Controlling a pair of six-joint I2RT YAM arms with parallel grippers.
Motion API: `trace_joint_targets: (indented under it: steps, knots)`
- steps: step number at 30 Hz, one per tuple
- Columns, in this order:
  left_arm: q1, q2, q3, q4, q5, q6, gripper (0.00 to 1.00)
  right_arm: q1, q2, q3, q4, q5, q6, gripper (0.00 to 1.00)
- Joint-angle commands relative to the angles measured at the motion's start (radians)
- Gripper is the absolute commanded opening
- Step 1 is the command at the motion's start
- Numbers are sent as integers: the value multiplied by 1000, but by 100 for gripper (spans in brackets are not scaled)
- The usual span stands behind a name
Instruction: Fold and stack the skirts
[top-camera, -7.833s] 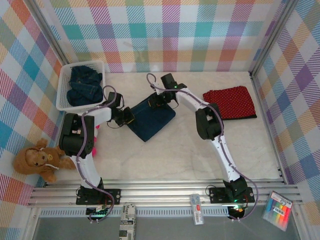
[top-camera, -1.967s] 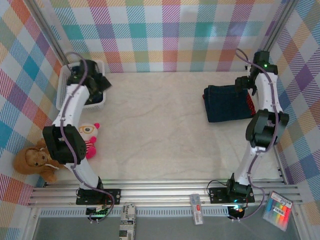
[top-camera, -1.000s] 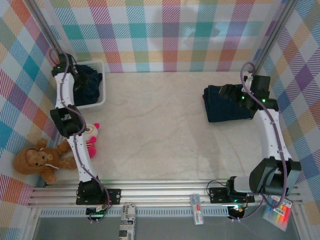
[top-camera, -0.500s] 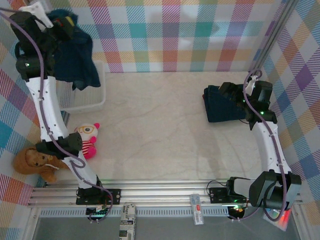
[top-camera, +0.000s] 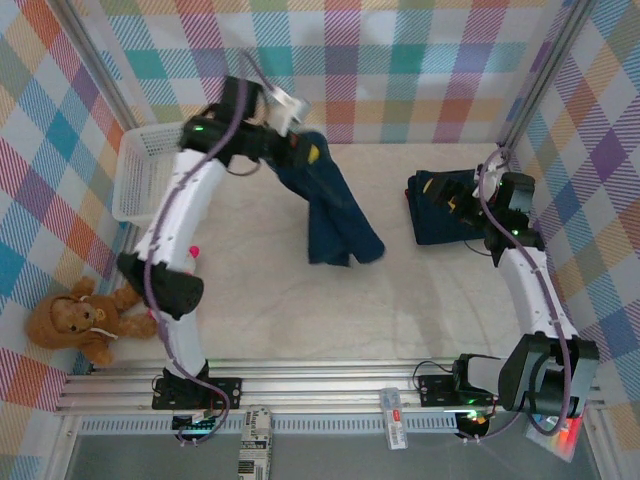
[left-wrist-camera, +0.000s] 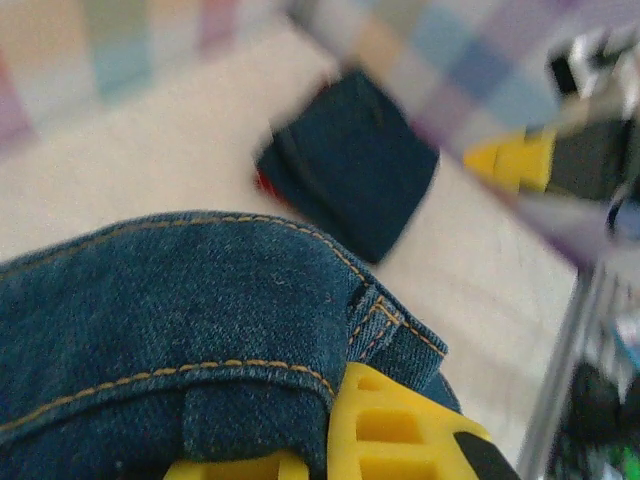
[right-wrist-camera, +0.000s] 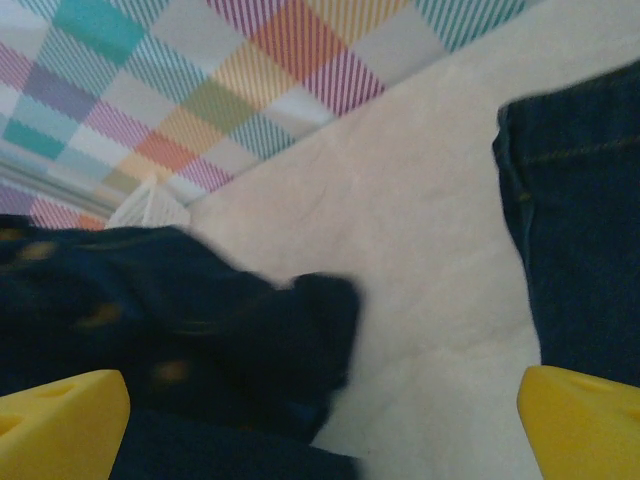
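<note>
The left arm has swung from high over the basket at the back-left corner to the middle of the table's back edge, carrying a denim skirt with it; the right arm has barely shifted. The left gripper is pressed shut on the skirt's waistband, and the left wrist view shows stitched denim bunched against a yellow finger. The skirt hangs down in a long fold, and its lower end appears to reach the table. The stack lies well apart to the right, near the right wall, with a folded denim skirt on top and a sliver of red at its edge in the left wrist view. The right gripper hovers over the stack, jaws spread wide and pinching nothing, its yellow fingertips at opposite corners of its own view. Bare table lies between the hanging skirt and the stack. The left arm's lower links cross over the pink toy, hiding most of it, and the bear sits beside the table's left edge.
</note>
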Motion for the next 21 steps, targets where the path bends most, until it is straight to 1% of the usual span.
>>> trace_joint_targets:
  steps: [1,3,4,5,6,7,9,10,12,13,14,15,16,18,19,21]
  knots:
    - [-55,116,23,-196,40,165,1,57,39,-14,-66,-99,-75,99]
    - [-76,183,78,-254,41,177,7,112,72,-1,-106,-102,-133,99]
    - [-76,197,87,-261,67,174,9,135,87,2,-117,-81,-151,99]
    - [-75,197,79,-253,98,167,16,163,99,-1,-117,-65,-164,99]
    - [-73,186,52,-222,118,151,35,184,113,-5,-106,-63,-171,99]
    - [-71,160,15,-178,126,124,51,204,129,-9,-96,-68,-179,99]
    - [-56,94,-104,-74,172,69,69,244,165,-3,-94,-72,-221,99]
    - [-43,56,-175,-8,194,28,76,266,182,5,-105,-65,-252,99]
    - [-5,-48,-361,198,235,-112,87,307,243,39,-154,-12,-301,99]
    - [15,-91,-448,301,232,-193,92,318,277,59,-179,16,-299,100]
    - [39,-134,-547,406,216,-280,96,325,314,75,-199,53,-271,99]
    - [59,-165,-622,465,169,-352,98,327,347,75,-205,100,-219,99]
    - [74,-184,-668,480,102,-397,100,327,369,71,-212,128,-181,98]
    - [106,-205,-749,469,-59,-494,100,330,409,66,-261,229,-88,99]
    - [121,-209,-784,467,-108,-538,100,333,423,60,-273,228,-58,99]
    - [150,-207,-877,494,-124,-625,100,366,437,27,-245,150,9,99]
